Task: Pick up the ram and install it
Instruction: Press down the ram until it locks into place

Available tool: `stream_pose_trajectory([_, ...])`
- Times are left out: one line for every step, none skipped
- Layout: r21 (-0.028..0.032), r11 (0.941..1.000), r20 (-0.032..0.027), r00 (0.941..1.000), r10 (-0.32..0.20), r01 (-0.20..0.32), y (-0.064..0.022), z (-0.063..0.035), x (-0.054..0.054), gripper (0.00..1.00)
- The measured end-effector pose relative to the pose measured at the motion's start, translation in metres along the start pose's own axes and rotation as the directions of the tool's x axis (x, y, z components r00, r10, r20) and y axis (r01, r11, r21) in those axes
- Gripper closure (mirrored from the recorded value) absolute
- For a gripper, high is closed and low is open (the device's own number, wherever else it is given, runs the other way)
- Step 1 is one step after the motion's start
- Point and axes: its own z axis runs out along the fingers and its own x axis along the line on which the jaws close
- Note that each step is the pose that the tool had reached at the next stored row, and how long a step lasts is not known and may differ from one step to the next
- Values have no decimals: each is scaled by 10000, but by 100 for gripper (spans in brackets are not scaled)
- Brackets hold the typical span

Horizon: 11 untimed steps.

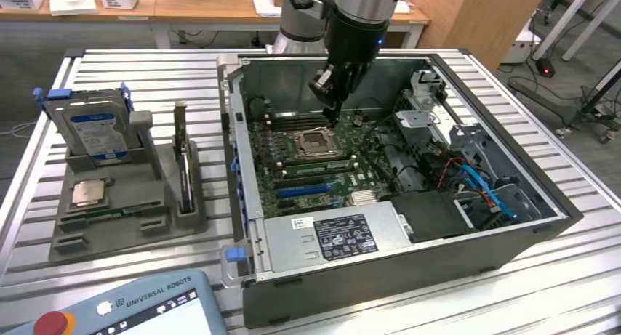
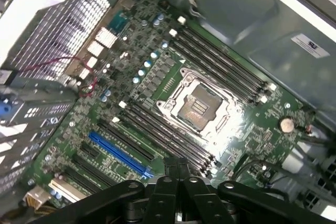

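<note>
The ram (image 1: 102, 214) appears as a narrow green strip lying flat in a slot of the gray fixture (image 1: 165, 226), just at six o'clock of the square silver processor (image 1: 87, 192) in the same fixture. It is small in the exterior view, so its chips cannot be made out. In the fixture too, a hard drive (image 1: 97, 131) stands upright at twelve o'clock of the processor, and a dark expansion card (image 1: 182, 160) stands on edge at three o'clock of it.

The fixture sits on the slatted desk (image 1: 582, 277), at nine o'clock of the open computer case (image 1: 505, 240) and well apart from the end effector (image 1: 331, 113). The end effector hangs inside the case, above the motherboard near the empty CPU socket (image 1: 315, 142).

The wrist view adds what the exterior view cannot. The end effector (image 2: 176, 165) is clenched, its tips pressed together with nothing seen between them. The socket (image 2: 202, 103) is flanked by two banks of dark memory slots (image 2: 220, 61), and a blue slot (image 2: 118, 153) lies further out.

A teach pendant (image 1: 136, 309) lies at six o'clock of the fixture.
</note>
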Motion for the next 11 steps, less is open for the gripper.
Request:
stream_pose_trajectory([1, 9999, 6, 9999, 130, -130, 0, 0, 0, 90])
stream_pose_trajectory([2, 9997, 12, 9997, 262, -262, 0, 0, 0, 90])
stream_pose_trajectory([3, 9992, 18, 9992, 407, -407, 0, 0, 0, 90])
stream_pose_trajectory([3, 9985, 24, 9985, 540, -540, 1, 0, 0, 90])
stream_pose_trajectory([4, 9978, 30, 9977, 670, -670, 1, 0, -1, 90])
stream_pose_trajectory([4, 9968, 36, 9968, 799, -799, 1, 0, -1, 90])
stream_pose_trajectory([4, 9957, 42, 9957, 931, -931, 1, 0, -1, 90])
stream_pose_trajectory([4, 9943, 48, 9943, 1062, -1062, 1, 0, -1, 90])
stream_pose_trajectory([4, 9928, 54, 9928, 1194, -1194, 1, 0, -1, 90])
stream_pose_trajectory([4, 9911, 60, 9911, 1333, -1333, 1, 0, -1, 90])
stream_pose_trajectory([4, 9892, 67, 9892, 1463, -1463, 2, 0, -1, 90])
